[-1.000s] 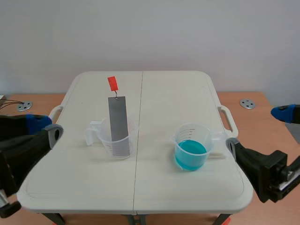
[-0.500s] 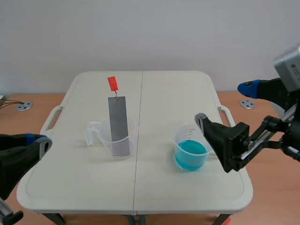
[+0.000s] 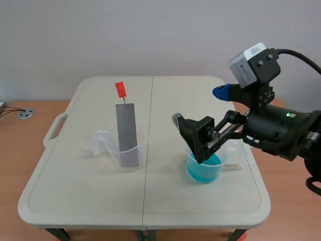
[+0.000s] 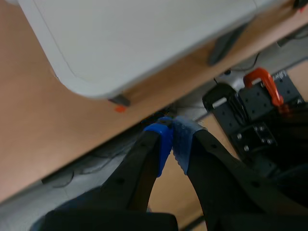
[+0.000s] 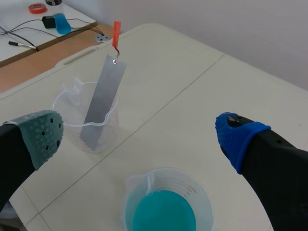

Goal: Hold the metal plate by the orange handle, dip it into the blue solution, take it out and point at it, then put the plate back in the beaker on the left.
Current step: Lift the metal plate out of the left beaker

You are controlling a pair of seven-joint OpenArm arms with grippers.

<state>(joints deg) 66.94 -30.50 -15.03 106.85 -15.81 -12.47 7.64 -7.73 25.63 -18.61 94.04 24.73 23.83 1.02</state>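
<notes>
Leaning in the clear plastic beaker on the left (image 3: pixel 111 148), the long grey metal plate (image 3: pixel 126 131) stands nearly upright, lower end inside, upper half well above the rim. That lean keeps the small orange handle tag (image 3: pixel 120 89) at its top out in open air, on the far side, free for a pinch from above. Nothing touches it; plate not yet picked up.

Right of it, well apart, second clear plastic beaker (image 3: pixel 193 173) holding the blue solution (image 3: pixel 203 165), roughly a third full. Probably deep enough to wet only the plate's lower end.

Right gripper (image 3: pixel 198 104) hangs over the blue beaker, fingers spread wide, holding nothing. Its wrist view looks between grey-green and blue pads toward plate and handle. Judged to be lining up for a reach leftward to the tag.

Left gripper (image 4: pixel 172 137) is off the pale folding table (image 3: pixel 150 201), low and beyond its edge, over the floor. Pads pressed together, nothing between. Likely parked clear of the right arm's path.
</notes>
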